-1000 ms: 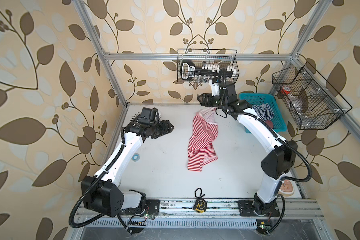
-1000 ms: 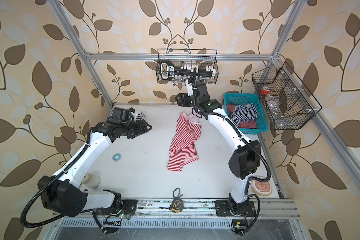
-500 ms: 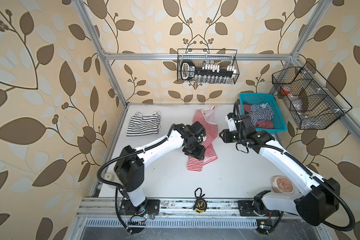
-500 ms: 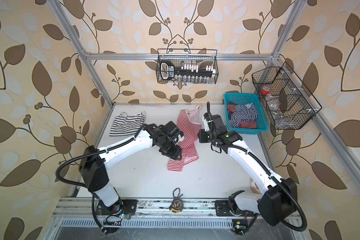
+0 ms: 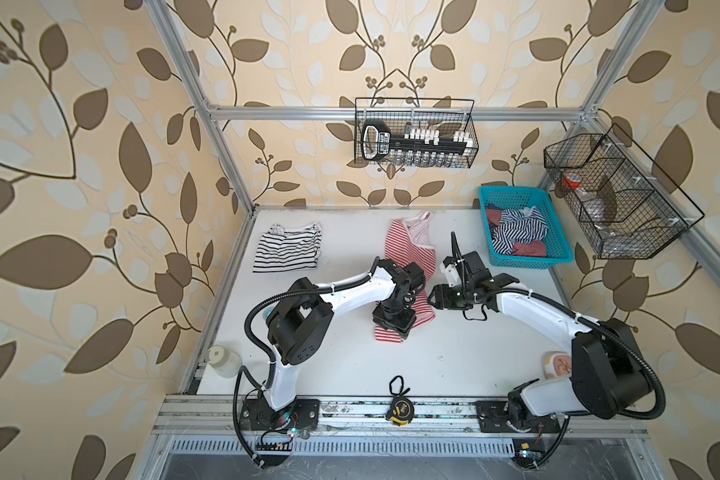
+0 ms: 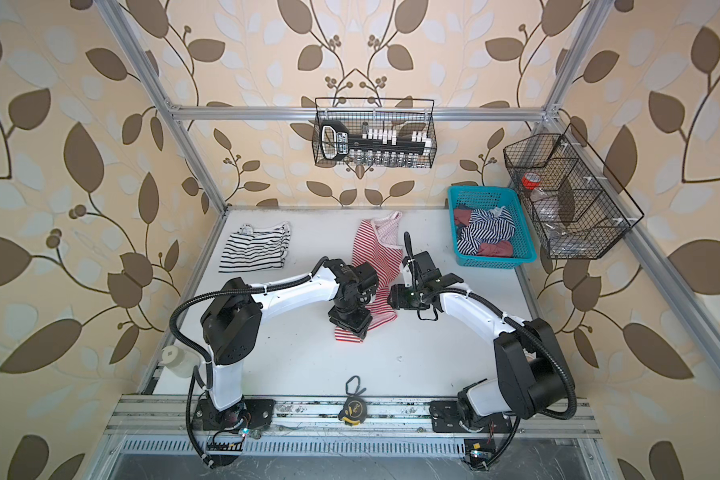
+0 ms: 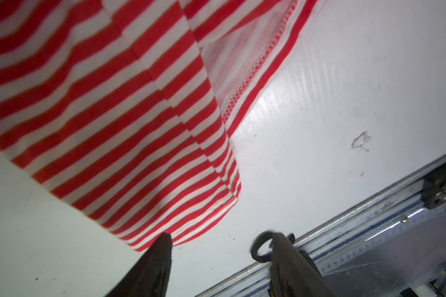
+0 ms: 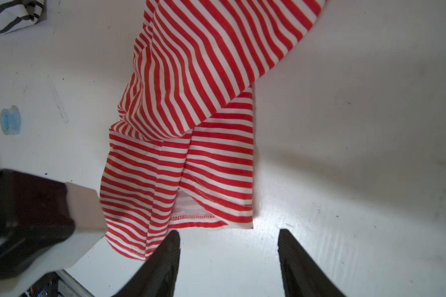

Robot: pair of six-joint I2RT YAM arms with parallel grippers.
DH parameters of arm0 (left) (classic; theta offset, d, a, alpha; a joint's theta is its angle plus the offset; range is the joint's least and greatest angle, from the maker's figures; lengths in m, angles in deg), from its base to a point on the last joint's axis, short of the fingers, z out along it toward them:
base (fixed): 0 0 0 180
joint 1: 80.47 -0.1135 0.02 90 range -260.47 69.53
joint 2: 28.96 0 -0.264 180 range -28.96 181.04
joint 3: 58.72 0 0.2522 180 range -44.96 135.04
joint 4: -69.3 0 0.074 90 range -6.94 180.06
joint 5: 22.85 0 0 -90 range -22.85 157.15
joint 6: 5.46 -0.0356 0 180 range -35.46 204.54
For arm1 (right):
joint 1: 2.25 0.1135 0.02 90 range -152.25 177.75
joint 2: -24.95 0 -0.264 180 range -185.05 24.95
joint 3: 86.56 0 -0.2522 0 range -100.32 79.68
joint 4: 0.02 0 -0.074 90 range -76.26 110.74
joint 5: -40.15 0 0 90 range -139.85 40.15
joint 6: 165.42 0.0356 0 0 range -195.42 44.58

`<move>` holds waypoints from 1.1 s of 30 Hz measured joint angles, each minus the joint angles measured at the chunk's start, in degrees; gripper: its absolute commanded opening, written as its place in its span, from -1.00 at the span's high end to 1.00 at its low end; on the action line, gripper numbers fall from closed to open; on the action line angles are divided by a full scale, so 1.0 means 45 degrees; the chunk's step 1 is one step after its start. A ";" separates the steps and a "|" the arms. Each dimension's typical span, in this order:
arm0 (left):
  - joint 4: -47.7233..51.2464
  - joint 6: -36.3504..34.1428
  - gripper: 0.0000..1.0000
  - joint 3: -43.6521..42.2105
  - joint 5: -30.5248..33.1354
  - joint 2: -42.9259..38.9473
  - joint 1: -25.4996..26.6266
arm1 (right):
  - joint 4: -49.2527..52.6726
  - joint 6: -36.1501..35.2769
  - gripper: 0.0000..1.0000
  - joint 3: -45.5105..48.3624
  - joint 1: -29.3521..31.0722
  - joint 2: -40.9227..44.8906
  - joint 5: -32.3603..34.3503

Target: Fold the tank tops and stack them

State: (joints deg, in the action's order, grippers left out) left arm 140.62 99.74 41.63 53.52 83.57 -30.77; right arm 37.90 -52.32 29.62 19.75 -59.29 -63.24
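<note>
The left gripper [image 7: 219,235] stands with jaws apart and nothing between them, one fingertip [image 7: 162,246] at the hem of the red-and-white tank top [image 7: 113,115]. The right gripper [image 8: 229,231] is likewise spread and empty, over the table [image 8: 345,128] just beside the same hem (a corner is turned over there). That top lies crumpled lengthwise mid-table; the black-and-white tank top [image 5: 287,247] sits folded at the far left, the navy-and-white tank top [image 5: 516,232] in the turquoise basket [image 5: 512,192]

Beige leaf-patterned wallpaper [image 5: 100,124], aluminium frame [image 5: 287,112], white tabletop [image 5: 454,357], black wire basket [image 5: 472,133] on the back wall
</note>
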 measured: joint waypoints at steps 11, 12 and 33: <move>0.0039 0.0180 -0.08 0.0738 0.0170 0.1258 0.0024 | -0.1069 0.0199 -0.14 0.0238 -0.0185 -0.1384 -0.0709; 0.0039 0.0238 -0.05 0.0753 0.0170 0.1350 0.0029 | -0.1156 0.0233 -0.11 0.0248 -0.0199 -0.1443 -0.0767; 0.0238 0.0539 0.04 0.0782 0.0024 0.1598 0.0151 | -0.2341 0.0481 0.24 0.0772 -0.0228 -0.2254 -0.1671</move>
State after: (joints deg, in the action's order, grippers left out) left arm 141.69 102.17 45.15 53.63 90.76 -30.10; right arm 27.37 -50.16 33.09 18.72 -69.43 -70.76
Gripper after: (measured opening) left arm 0.498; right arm 0.395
